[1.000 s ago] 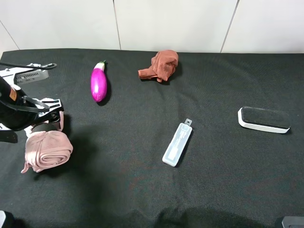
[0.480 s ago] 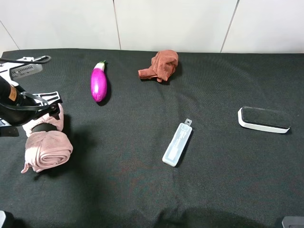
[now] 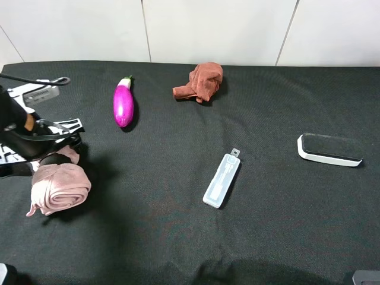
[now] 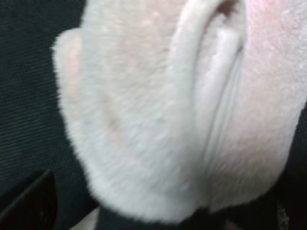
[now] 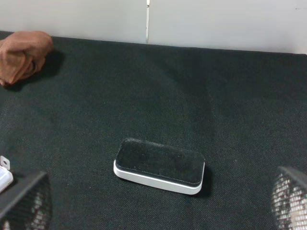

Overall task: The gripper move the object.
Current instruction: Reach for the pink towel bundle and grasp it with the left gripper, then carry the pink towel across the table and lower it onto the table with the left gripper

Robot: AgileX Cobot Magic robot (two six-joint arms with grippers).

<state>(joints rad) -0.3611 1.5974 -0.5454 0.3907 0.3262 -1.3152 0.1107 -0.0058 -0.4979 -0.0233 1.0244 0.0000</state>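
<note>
A rolled pink towel [image 3: 59, 187] lies at the left of the black table. My left gripper [image 3: 58, 157] is at the towel's far end, low over it. In the left wrist view the towel [image 4: 158, 105] fills the frame, and dark fingers [image 4: 26, 201] show at the far edges, set wide with the towel between them. The jaws look open around it. My right gripper [image 5: 156, 199] is open and empty, its mesh fingers [image 5: 21, 203] wide apart, held back from a black and white case [image 5: 160, 165].
A purple eggplant [image 3: 123, 102] and a crumpled brown cloth [image 3: 200, 82] lie at the back. A clear slim case [image 3: 221, 180] lies in the middle. The black and white case [image 3: 329, 149] is at the right. A grey device [image 3: 40, 92] sits at the near right corner.
My left arm has shifted and turned a little over the far end of the towel. The towel and the other objects have not moved.
</note>
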